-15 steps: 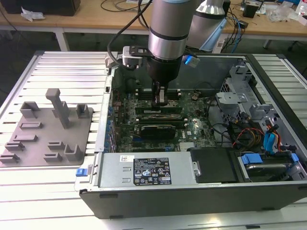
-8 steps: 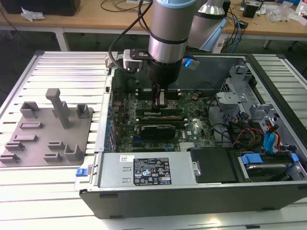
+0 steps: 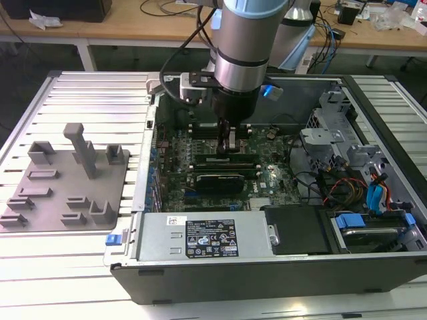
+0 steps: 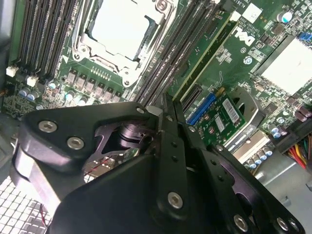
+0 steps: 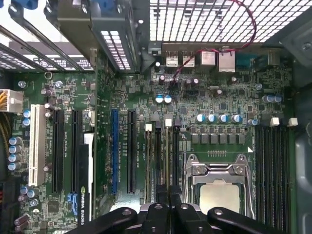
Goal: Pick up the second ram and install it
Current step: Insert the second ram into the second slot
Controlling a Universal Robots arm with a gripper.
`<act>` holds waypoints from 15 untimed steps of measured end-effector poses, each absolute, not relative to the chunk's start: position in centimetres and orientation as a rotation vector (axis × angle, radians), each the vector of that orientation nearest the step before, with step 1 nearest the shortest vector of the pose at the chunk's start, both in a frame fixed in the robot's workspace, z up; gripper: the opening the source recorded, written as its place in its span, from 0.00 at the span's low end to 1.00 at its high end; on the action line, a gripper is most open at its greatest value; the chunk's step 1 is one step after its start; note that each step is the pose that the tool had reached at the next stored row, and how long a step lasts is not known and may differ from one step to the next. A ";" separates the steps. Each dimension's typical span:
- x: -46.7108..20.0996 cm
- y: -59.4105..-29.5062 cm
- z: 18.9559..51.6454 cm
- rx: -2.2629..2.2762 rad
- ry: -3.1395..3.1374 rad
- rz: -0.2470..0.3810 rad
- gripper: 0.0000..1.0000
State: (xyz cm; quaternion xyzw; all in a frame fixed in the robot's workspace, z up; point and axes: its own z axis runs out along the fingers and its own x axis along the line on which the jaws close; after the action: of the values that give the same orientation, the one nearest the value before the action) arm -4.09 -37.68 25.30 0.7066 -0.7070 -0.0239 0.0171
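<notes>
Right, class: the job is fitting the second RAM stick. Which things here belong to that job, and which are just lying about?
Job in hand:
- gripper, down at the memory slots
- green RAM stick, standing in a slot by the gripper

Lying about:
- grey fixture tray, outside the case
- power supply
- graphics card
- CPU socket
- drive cables

Arm [image 3: 245,40] vert., pointing down; tool [image 3: 227,151] pinched closed (tips together).

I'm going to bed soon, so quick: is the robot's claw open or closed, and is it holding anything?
Gripper: shut, low over the motherboard; whether it holds anything cannot be told.
</notes>
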 end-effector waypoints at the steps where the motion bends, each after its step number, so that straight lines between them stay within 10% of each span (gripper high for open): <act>1: -4.0 -37.7 25.2 2.196 -2.197 -0.074 0.09; 15: -4.1 -37.7 24.1 2.200 -2.201 -0.071 0.09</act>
State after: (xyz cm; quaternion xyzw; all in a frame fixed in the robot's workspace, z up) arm -4.09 -37.68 24.12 0.7067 -0.7070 -0.0229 0.0143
